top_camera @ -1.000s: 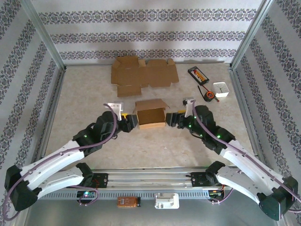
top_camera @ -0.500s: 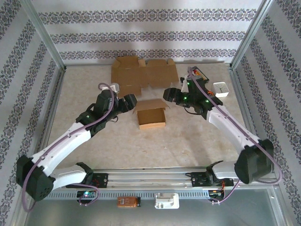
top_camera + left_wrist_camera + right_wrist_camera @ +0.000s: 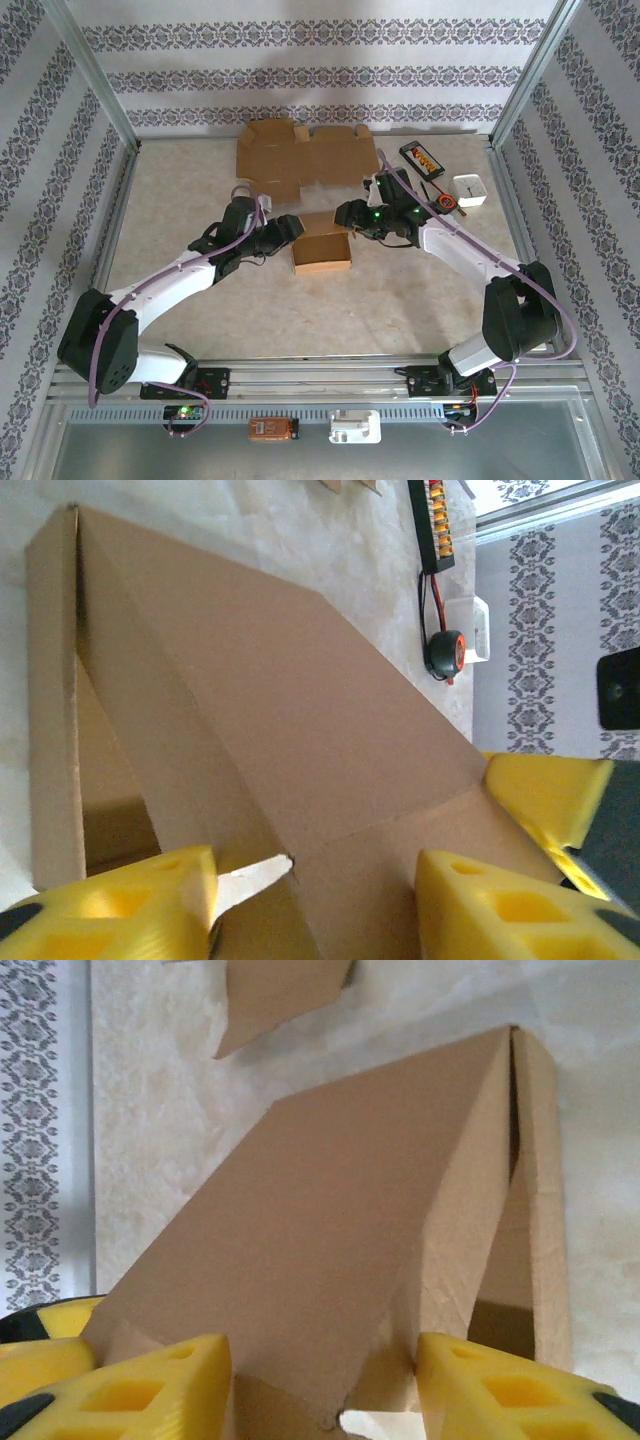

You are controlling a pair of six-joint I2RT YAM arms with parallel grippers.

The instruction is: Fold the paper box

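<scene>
The paper box (image 3: 322,257) is a small brown carton in the middle of the table. Its lid (image 3: 322,222) slopes forward over the opening. My left gripper (image 3: 292,230) is at the lid's front left corner and my right gripper (image 3: 345,213) at its front right corner. In the left wrist view the open gripper (image 3: 315,910) has its yellow fingers (image 3: 110,905) either side of a lid (image 3: 300,710) corner. The right wrist view shows the same: the gripper (image 3: 322,1390) is open, with the lid (image 3: 320,1220) and its side flap between the fingers (image 3: 500,1385).
A flat unfolded cardboard sheet (image 3: 300,158) lies behind the box. At the back right are a black and orange strip (image 3: 422,157), a small round orange and black object (image 3: 445,205) and a white tub (image 3: 470,190). Metal frame rails border the table.
Both grippers moved from the box's sides down to the lid's front corners. The lid has tipped forward and lower over the box, and the right gripper's jaws have narrowed.
</scene>
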